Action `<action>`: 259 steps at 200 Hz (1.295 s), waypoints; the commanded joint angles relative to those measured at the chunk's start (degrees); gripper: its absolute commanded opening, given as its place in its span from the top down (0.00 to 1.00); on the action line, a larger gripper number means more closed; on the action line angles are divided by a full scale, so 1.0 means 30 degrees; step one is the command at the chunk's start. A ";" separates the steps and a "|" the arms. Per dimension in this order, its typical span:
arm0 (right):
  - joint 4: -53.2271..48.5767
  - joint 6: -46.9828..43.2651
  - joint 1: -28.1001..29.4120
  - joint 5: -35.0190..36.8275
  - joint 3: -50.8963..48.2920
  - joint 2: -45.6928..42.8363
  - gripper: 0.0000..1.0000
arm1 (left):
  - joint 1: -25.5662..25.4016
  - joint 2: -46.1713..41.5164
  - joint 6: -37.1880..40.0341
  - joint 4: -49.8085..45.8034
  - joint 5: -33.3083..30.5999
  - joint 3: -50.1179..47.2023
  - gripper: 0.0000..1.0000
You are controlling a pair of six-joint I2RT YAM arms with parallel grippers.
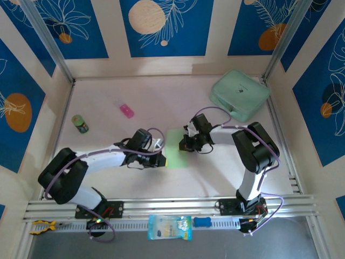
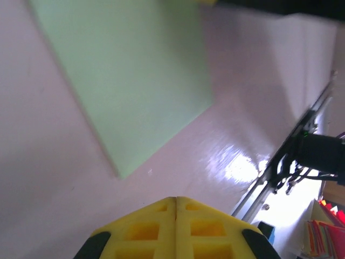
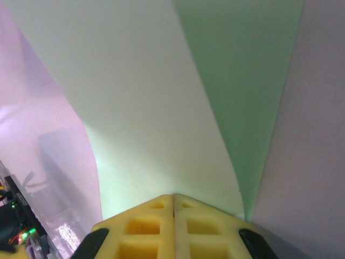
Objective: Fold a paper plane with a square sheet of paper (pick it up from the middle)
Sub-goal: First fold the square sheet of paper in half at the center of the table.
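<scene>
We see the left gripper (image 2: pixel 176 208) with its yellow fingers pressed flat together and nothing between them. The square sheet of paper (image 2: pixel 129 81) lies on the table (image 2: pixel 48 178) ahead of this gripper and to its left. The sheet's nearest corner is close to the tips but clear of them.

The right gripper (image 3: pixel 173 204) is closed too, its fingers meeting along one seam. Directly ahead of it the sheet's pale face curves up and runs right to the fingertips, with a darker green strip just to their right. We cannot tell whether the tips pinch the paper or only press against it.

From above, the sheet sits between both grippers.
</scene>
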 commanded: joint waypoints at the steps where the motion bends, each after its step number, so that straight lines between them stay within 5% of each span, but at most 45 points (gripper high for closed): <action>1: -0.2133 -0.0105 -0.0129 0.1750 -0.0860 0.0551 1.00 | 0.1069 0.0755 0.0293 0.0715 -0.0005 0.1244 1.00; 66: -0.2278 -0.0086 -0.0130 0.1808 -0.0831 0.0618 1.00 | 0.2634 0.6680 0.0673 0.1822 0.1035 0.5646 1.00; 120: -0.2140 0.0031 -0.0108 0.1832 -0.1124 0.0569 1.00 | 0.3048 0.8960 0.1214 0.2293 0.0598 0.5490 1.00; 259: -0.2111 -0.0027 -0.0282 0.1722 -0.1241 0.0494 1.00 | 0.4334 0.9628 0.1188 0.1819 0.2450 0.7446 1.00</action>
